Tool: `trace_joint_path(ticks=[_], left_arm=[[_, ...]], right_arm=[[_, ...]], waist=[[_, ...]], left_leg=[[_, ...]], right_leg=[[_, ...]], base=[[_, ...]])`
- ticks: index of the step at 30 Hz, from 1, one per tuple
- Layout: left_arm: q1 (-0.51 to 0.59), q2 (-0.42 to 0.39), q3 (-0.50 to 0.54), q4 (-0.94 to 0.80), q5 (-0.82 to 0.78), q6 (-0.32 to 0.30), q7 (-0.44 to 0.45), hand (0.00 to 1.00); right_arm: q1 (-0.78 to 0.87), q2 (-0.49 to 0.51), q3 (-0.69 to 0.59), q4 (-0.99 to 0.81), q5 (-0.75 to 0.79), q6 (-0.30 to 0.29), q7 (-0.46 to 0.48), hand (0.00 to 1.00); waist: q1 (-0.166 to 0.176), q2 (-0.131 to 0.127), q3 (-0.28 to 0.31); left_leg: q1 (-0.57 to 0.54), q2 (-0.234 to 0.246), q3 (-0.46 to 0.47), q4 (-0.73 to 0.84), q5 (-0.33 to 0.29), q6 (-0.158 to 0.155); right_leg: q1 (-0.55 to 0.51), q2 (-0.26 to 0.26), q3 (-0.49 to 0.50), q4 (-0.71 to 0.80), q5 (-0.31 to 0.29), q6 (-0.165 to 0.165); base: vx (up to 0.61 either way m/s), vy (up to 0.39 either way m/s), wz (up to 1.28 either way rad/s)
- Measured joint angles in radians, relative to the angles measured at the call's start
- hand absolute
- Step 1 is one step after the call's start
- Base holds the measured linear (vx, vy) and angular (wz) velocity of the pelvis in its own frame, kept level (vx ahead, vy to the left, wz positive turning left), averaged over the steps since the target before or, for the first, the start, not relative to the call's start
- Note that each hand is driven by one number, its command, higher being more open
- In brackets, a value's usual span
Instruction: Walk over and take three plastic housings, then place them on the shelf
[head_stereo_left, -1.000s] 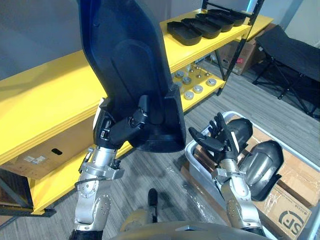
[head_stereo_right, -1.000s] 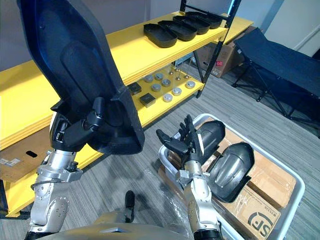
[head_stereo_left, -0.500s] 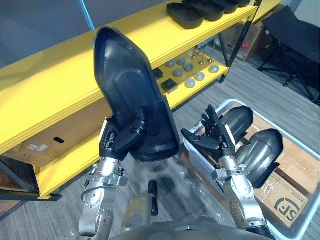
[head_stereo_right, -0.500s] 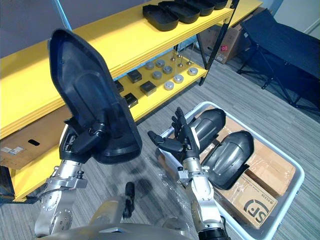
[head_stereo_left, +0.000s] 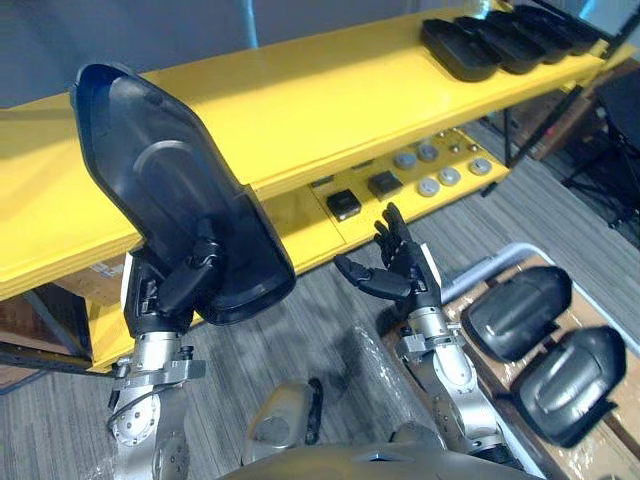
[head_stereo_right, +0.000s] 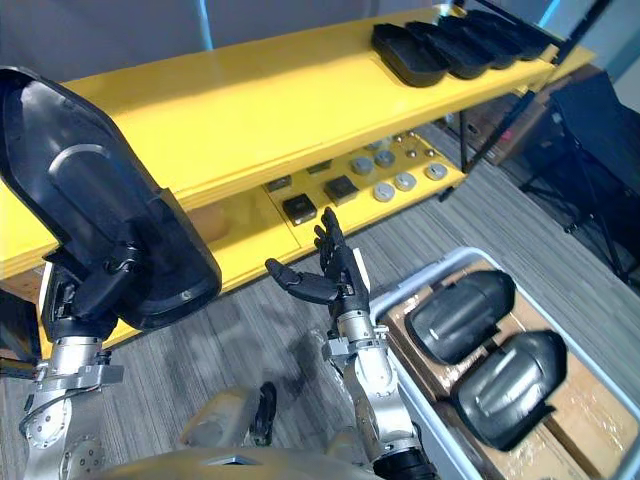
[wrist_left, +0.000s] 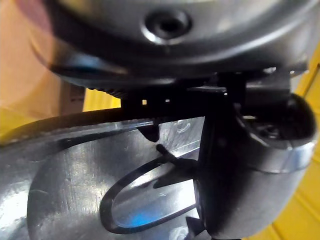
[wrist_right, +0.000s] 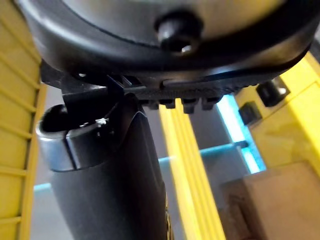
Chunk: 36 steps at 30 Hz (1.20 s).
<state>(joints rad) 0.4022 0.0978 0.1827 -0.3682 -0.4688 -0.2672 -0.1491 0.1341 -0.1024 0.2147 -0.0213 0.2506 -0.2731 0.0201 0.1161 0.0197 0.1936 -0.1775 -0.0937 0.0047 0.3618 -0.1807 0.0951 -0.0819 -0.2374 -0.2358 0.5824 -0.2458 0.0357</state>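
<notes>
Left hand is curled round the lower rim of a black plastic housing, which is held tilted, its length rising well above the hand, before the yellow shelf. Risk judged: with so low a grip the shell could be levered loose, or its upper edge struck against the shelf lip at set-down. Right hand is spread, nothing held; two further housings lie in the bin beyond it.
</notes>
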Motion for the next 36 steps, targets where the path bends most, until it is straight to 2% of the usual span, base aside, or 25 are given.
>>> trace_joint_path(ticks=[2, 4, 5, 7, 9, 10, 11, 12, 13, 14, 15, 16, 20, 22, 27, 33, 36], left_arm=[[-0.019, 0.011, -0.003, -0.001, -0.011, 0.000, 0.003, 0.00], [-0.047, 0.031, -0.023, 0.006, -0.009, 0.000, 0.011, 0.00], [-0.054, 0.034, -0.032, 0.009, -0.009, 0.000, 0.015, 0.00], [-0.042, 0.033, -0.033, 0.009, -0.010, -0.001, 0.015, 0.00], [-0.024, 0.023, -0.029, 0.008, -0.010, -0.001, 0.015, 0.00], [-0.015, 0.018, -0.029, 0.010, -0.011, -0.001, 0.014, 0.00], [-0.015, 0.019, -0.030, 0.014, -0.013, -0.001, 0.004, 0.00], [-0.019, 0.014, -0.032, 0.022, -0.014, -0.001, -0.007, 0.00], [-0.030, 0.012, -0.050, 0.036, -0.015, -0.001, -0.030, 0.00], [-0.054, 0.014, -0.064, 0.051, -0.014, -0.002, -0.057, 0.00], [-0.075, 0.013, -0.092, 0.068, -0.010, -0.001, -0.071, 0.00], [-0.079, 0.013, -0.100, 0.068, -0.009, -0.001, -0.072, 0.00], [-0.084, 0.011, -0.110, 0.066, -0.009, -0.002, -0.070, 0.00], [-0.091, 0.009, -0.111, 0.065, 0.007, -0.002, -0.070, 0.00], [-0.091, 0.007, -0.130, 0.059, 0.036, 0.002, -0.106, 0.00], [-0.104, 0.020, -0.139, 0.042, 0.048, 0.015, -0.138, 0.00], [-0.122, 0.027, -0.148, 0.043, 0.059, 0.035, -0.078, 0.00]], right_arm=[[-0.016, -0.011, -0.025, -0.026, -0.003, -0.005, 0.001, 1.00], [-0.027, -0.022, -0.076, -0.042, -0.007, -0.021, 0.000, 1.00], [-0.027, -0.023, -0.107, -0.050, -0.001, -0.024, -0.001, 1.00], [-0.028, -0.032, -0.129, -0.074, 0.033, -0.024, -0.003, 1.00], [-0.034, -0.059, -0.133, -0.112, 0.051, -0.028, -0.006, 1.00], [-0.039, -0.064, -0.138, -0.128, 0.049, -0.039, -0.006, 1.00], [-0.040, -0.063, -0.150, -0.146, 0.048, -0.041, -0.007, 1.00], [-0.039, -0.065, -0.161, -0.148, 0.047, -0.045, -0.008, 1.00], [-0.038, -0.065, -0.203, -0.147, 0.048, -0.046, -0.011, 1.00], [-0.040, -0.060, -0.242, -0.144, 0.049, -0.046, -0.018, 1.00], [-0.047, -0.057, -0.297, -0.103, 0.050, -0.044, -0.032, 1.00], [-0.044, -0.054, -0.311, -0.090, 0.050, -0.041, -0.037, 1.00], [-0.037, -0.047, -0.332, -0.088, 0.048, -0.045, -0.049, 1.00], [-0.035, -0.031, -0.334, -0.089, 0.048, -0.047, -0.062, 1.00], [0.023, 0.040, -0.356, -0.144, 0.028, -0.048, -0.125, 1.00], [0.053, 0.041, -0.364, -0.191, 0.013, -0.065, -0.117, 1.00], [0.085, 0.040, -0.364, -0.191, 0.005, -0.065, -0.075, 1.00]], waist=[[-0.013, 0.006, -0.012], [-0.041, 0.009, -0.014], [-0.049, 0.008, -0.014], [-0.037, 0.010, -0.036], [-0.028, 0.016, -0.064], [-0.027, 0.011, -0.079], [-0.033, -0.002, -0.086], [-0.040, -0.003, -0.090], [-0.047, 0.004, -0.094], [-0.058, 0.026, -0.097], [-0.067, 0.035, -0.098], [-0.070, 0.031, -0.097], [-0.072, 0.028, -0.098], [-0.088, 0.026, -0.098], [-0.103, 0.026, -0.099], [-0.147, 0.021, -0.099], [-0.145, 0.007, -0.088]], left_leg=[[0.022, -0.030, -0.049, -0.045, 0.030, 0.025], [0.053, -0.075, -0.133, -0.054, 0.047, 0.047], [0.085, -0.092, -0.161, -0.055, 0.049, 0.051], [0.117, -0.107, -0.206, -0.056, 0.048, 0.050], [0.131, -0.107, -0.242, -0.060, 0.044, 0.037], [0.133, -0.107, -0.238, -0.063, 0.045, 0.010], [0.133, -0.106, -0.189, -0.072, 0.043, -0.030], [0.132, -0.098, -0.147, -0.078, 0.036, -0.052], [0.119, -0.038, -0.012, -0.082, -0.025, -0.102], [0.116, 0.021, 0.093, -0.099, -0.041, -0.095], [0.153, 0.040, 0.169, -0.174, 0.023, -0.041], [0.162, 0.038, 0.172, -0.183, 0.036, -0.032], [0.187, 0.035, 0.163, -0.190, 0.038, -0.032], [0.188, 0.033, 0.169, -0.195, 0.038, -0.032], [0.212, 0.034, 0.205, -0.216, 0.038, -0.032], [0.246, 0.041, 0.266, -0.238, 0.036, -0.034], [0.189, 0.075, 0.280, -0.056, -0.003, -0.053]], right_leg=[[-0.055, 0.037, 0.066, -0.095, 0.003, 0.005], [-0.081, 0.069, 0.209, -0.144, 0.022, 0.036], [-0.074, 0.072, 0.246, -0.151, 0.033, 0.054], [-0.065, 0.068, 0.231, -0.185, 0.049, 0.078], [-0.053, 0.071, 0.166, -0.240, 0.057, 0.082], [-0.031, 0.079, 0.125, -0.294, 0.077, 0.075], [0.014, 0.072, 0.083, -0.365, 0.175, 0.039], [0.043, 0.060, 0.037, -0.398, 0.173, 0.049], [0.090, 0.067, -0.012, -0.459, 0.192, 0.051], [0.105, 0.074, -0.054, -0.462, 0.191, 0.051], [0.126, 0.076, -0.087, -0.456, 0.191, 0.051], [0.136, 0.074, -0.091, -0.456, 0.190, 0.051], [0.163, 0.074, -0.087, -0.469, 0.188, 0.050], [0.172, 0.074, -0.086, -0.486, 0.190, 0.052], [0.180, 0.078, -0.056, -0.509, 0.191, 0.053], [0.185, 0.088, 0.004, -0.536, 0.193, 0.056], [0.181, 0.100, 0.053, -0.523, 0.180, 0.042]], base=[[0.21, 0.062, 0.79], [0.25, -0.001, 1.42], [0.22, -0.042, 1.48], [0.22, -0.088, 1.12], [0.27, -0.162, 0.96], [0.23, -0.165, 1.13], [0.17, -0.124, 1.25], [0.15, -0.070, 1.42], [0.11, -0.043, 1.39], [0.14, -0.060, 1.60], [0.10, -0.051, 1.17], [0.09, -0.029, 0.76], [0.07, 0.002, 0.05], [0.04, 0.001, -0.08], [0.00, -0.014, -0.22], [-0.04, -0.030, -0.34], [-0.05, -0.083, -0.48]])
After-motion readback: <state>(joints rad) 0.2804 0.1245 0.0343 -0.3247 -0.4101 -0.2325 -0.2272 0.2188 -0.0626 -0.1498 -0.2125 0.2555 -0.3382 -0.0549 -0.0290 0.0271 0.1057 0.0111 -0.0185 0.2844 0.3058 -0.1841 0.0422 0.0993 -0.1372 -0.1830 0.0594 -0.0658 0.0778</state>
